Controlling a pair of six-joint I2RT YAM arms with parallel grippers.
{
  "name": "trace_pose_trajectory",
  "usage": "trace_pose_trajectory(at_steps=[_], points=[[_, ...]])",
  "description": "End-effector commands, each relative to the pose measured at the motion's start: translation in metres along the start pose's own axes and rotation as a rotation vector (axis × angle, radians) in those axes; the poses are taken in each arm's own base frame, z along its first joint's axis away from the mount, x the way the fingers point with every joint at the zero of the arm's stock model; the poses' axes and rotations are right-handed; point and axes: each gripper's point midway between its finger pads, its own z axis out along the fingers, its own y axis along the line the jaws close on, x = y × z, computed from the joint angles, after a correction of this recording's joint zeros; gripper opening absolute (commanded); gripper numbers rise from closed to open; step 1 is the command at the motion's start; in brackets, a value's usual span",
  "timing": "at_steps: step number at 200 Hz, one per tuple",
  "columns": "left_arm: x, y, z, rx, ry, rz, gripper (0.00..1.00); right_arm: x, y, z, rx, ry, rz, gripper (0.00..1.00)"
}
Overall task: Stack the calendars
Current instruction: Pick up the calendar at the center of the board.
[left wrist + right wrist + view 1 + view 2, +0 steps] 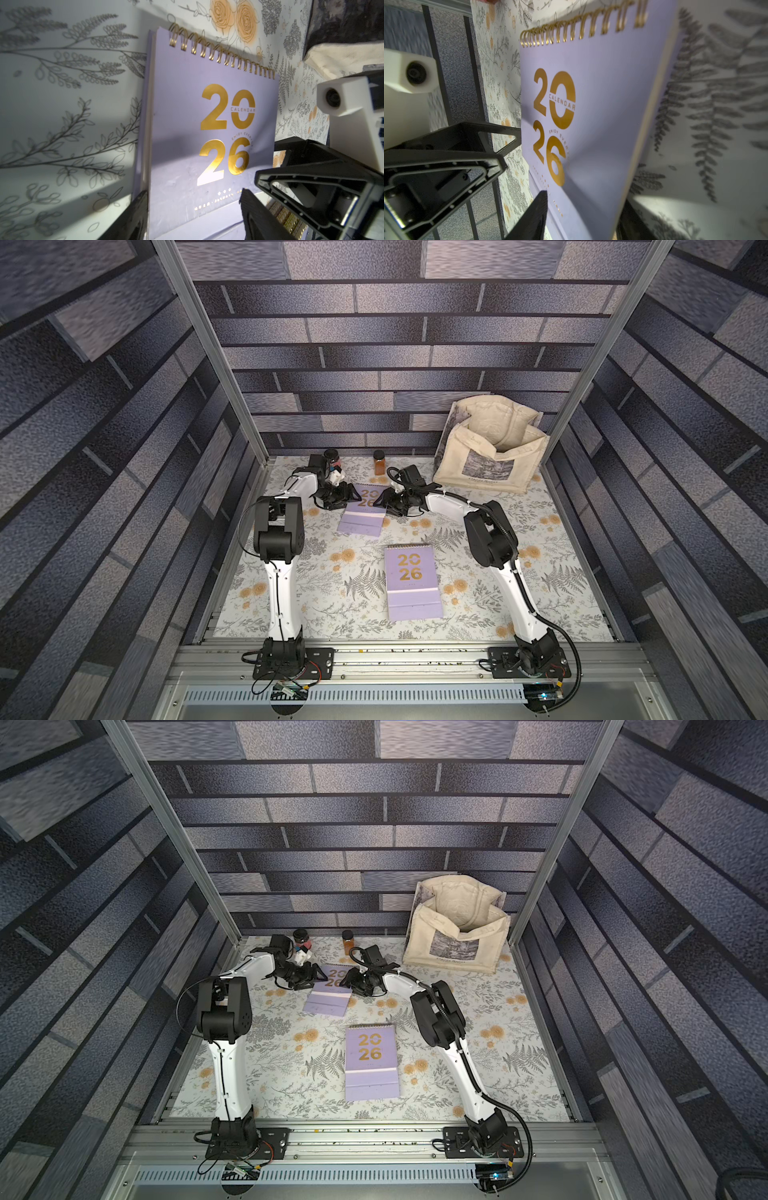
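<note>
Two lavender calendars with gold "2026" covers lie flat on the floral table. The far calendar [360,516] [328,997] sits between both grippers. My left gripper [350,496] [194,199] is at its left side and stands open, one finger beside the edge and the other over the cover [187,124]. My right gripper [380,504] [583,204] is at its right side, jaws apart around that edge. One of its fingers is over the cover [591,104]; the other is dark beneath the blurred, raised edge. The near calendar [411,585] [371,1065] lies alone at centre front.
A cream tote bag [490,452] stands open at the back right. An amber jar [379,462] and a dark-lidded jar [331,456] stand at the back edge, the latter behind the left arm. Metal frame posts and patterned walls close in the table [519,572].
</note>
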Motion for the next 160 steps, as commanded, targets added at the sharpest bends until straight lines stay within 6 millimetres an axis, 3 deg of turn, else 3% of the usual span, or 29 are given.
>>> trace_pose_trajectory(at_steps=[1, 36, 80, 151, 160], points=[[0.011, -0.029, 0.008, 0.126, 0.043, 0.029, 0.71, 0.013, 0.037, 0.003, -0.119, 0.029, -0.066, 0.51], [0.013, -0.037, 0.006, 0.169, 0.047, 0.04, 0.71, 0.013, 0.043, 0.004, -0.156, 0.028, -0.072, 0.49], [0.014, -0.035, 0.006, 0.158, 0.05, 0.044, 0.71, 0.011, 0.045, 0.0, -0.152, 0.014, -0.097, 0.39], [0.004, -0.024, -0.002, 0.117, 0.004, 0.04, 0.73, 0.011, 0.048, -0.011, -0.137, -0.012, -0.141, 0.0], [0.0, -0.024, -0.007, 0.114, -0.016, 0.041, 0.73, 0.011, 0.052, -0.016, -0.139, -0.019, -0.156, 0.0]])
